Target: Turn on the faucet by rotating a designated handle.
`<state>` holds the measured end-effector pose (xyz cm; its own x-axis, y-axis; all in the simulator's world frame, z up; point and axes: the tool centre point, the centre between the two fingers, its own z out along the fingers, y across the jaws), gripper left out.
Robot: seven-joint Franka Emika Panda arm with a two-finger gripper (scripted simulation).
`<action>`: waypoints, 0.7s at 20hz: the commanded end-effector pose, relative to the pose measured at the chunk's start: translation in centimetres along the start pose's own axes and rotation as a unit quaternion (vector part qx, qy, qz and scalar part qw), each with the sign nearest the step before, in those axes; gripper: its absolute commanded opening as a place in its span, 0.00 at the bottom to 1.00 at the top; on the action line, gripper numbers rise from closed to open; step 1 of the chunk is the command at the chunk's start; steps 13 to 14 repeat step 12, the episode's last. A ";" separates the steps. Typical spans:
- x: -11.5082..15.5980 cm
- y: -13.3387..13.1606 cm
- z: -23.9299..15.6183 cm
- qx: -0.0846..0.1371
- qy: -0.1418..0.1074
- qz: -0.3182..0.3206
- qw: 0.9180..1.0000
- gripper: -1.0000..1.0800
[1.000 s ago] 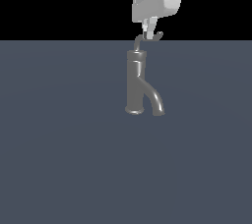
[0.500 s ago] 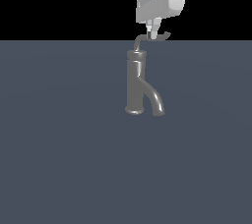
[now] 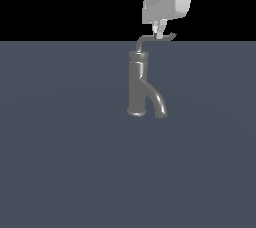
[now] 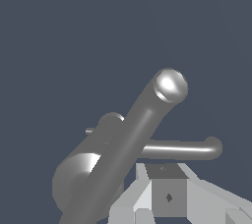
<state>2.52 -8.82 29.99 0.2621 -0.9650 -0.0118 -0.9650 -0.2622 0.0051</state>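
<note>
The grey faucet (image 3: 137,84) stands upright on the floor, its thick spout (image 3: 159,104) curving down toward the exterior view's right. The thin handle (image 3: 150,38) rises from the top cap and runs to the exterior view's right, ending in an upturned tip. My gripper (image 3: 159,33) hangs straight down above it. Its fingers are close together and touch the middle of the handle bar without enclosing it. In the wrist view the spout (image 4: 182,149) lies just past my fingertips (image 4: 167,191). The handle crosses in front of it.
The flat dark grey floor (image 3: 60,162) spreads out on all sides of the faucet. The background above the floor's far edge is black. No other object shows.
The gripper has moved toward the exterior view's right. The handle has swung with it, so its upturned tip now reaches further to that side.
</note>
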 end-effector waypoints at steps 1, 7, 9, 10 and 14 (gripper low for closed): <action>2.5 0.1 0.0 0.003 0.005 0.016 1.000 0.00; 4.1 -0.6 0.0 0.003 0.005 0.020 1.000 0.00; 4.6 -0.8 0.0 0.003 0.005 0.021 1.000 0.00; 4.9 -0.9 -0.1 0.003 0.006 0.022 1.000 0.00; 5.2 -1.0 -0.1 0.003 0.006 0.023 1.000 0.00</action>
